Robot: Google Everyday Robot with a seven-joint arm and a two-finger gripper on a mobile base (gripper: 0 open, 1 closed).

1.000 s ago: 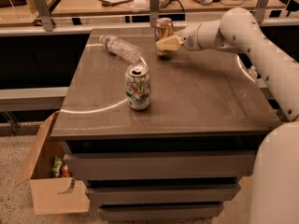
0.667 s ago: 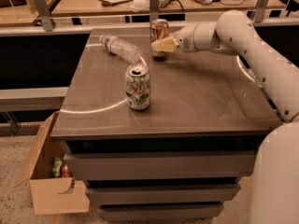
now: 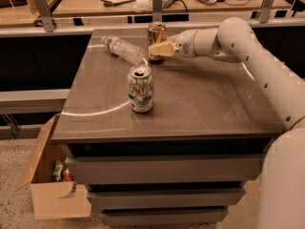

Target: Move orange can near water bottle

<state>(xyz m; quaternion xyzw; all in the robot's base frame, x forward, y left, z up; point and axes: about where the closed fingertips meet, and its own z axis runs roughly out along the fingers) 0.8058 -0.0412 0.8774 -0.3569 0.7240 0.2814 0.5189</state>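
Observation:
The orange can [image 3: 156, 32] stands upright at the far middle of the grey table [image 3: 200, 104]. My gripper [image 3: 155, 46] reaches in from the right and is opening at the can's lower half, with one pale finger [image 3: 162, 49] in front of it. The water bottle [image 3: 122, 48] lies on its side just left of the can, cap pointing far left, its near end almost touching the can.
A white can with green markings [image 3: 141, 88] stands upright in the middle of the table, nearer to me. A metal rail [image 3: 157, 4] runs behind the table. An open cardboard box [image 3: 47, 185] sits on the floor at the lower left.
My gripper has slid left against the orange can, bringing the can close beside the water bottle. The white can and the bottle have not moved.

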